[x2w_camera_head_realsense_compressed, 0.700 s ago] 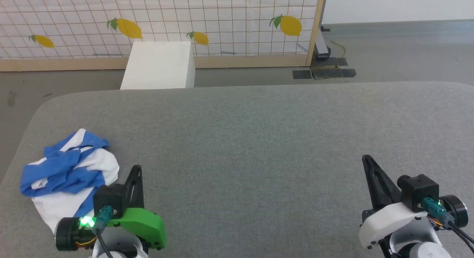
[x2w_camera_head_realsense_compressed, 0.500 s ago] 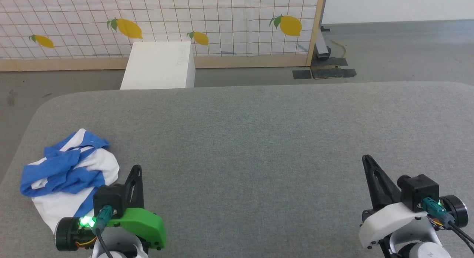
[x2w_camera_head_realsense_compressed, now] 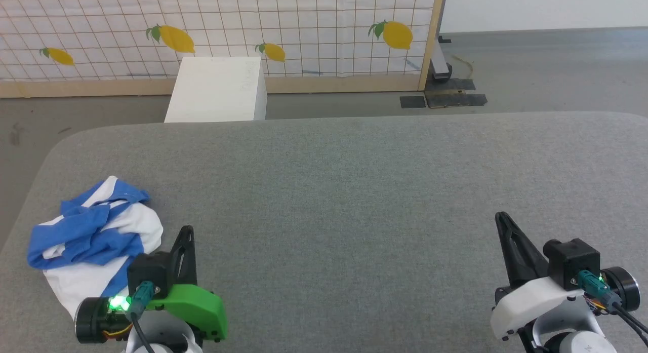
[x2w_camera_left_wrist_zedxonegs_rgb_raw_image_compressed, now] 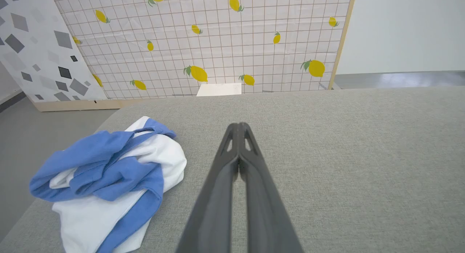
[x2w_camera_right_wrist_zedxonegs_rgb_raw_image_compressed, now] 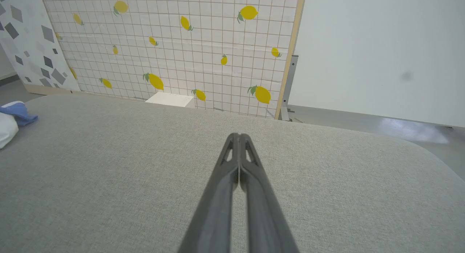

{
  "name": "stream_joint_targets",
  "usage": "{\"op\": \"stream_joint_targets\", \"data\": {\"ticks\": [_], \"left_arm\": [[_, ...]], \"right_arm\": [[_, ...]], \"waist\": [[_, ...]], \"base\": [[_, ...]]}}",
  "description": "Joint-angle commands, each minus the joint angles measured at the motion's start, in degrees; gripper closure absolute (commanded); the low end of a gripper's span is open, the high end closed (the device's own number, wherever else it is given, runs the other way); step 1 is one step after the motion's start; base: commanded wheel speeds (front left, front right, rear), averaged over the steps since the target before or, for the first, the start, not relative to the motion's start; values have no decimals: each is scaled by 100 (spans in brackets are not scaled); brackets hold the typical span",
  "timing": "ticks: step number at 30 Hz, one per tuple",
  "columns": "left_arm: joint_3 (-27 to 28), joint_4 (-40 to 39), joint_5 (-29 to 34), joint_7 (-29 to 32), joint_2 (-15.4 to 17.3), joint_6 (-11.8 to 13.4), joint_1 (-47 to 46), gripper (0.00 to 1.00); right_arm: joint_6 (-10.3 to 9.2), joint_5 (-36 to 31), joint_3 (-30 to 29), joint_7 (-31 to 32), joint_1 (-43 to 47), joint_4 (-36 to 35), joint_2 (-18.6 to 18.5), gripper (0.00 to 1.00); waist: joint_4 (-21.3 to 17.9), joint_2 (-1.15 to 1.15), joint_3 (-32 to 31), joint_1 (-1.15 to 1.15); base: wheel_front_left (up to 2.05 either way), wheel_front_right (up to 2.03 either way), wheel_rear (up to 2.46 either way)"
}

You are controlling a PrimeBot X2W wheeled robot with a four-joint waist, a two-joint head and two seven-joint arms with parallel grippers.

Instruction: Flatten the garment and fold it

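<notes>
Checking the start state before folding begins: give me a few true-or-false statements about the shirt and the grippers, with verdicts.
The crumpled white-and-blue cotton T-shirt lies on the grey fabric-covered table, at the robot's left. True.
The left gripper and the right gripper are both shut. True.
The left gripper grips the T-shirt. False: its fingers close on nothing, beside the cloth.
The T-shirt is spread flat. False: it is bunched in a heap.

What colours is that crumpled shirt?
The garment is white and blue, clearest in the left wrist view.
</notes>
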Motion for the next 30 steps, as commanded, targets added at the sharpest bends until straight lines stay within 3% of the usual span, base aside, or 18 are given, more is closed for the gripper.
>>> {"op": "stream_joint_targets", "data": {"ticks": [1, 30], "left_arm": [[18, 15, 74, 8, -22, -6, -87, 100], [18, 15, 74, 8, -22, -6, -87, 100]], "right_arm": [[-8, -36, 9, -1, -90, 8, 3, 100], [-8, -36, 9, -1, -90, 8, 3, 100]], "waist": [[0, 0, 0, 0], [0, 0, 0, 0]], "base": [[0, 0, 0], [0, 0, 0]]}}
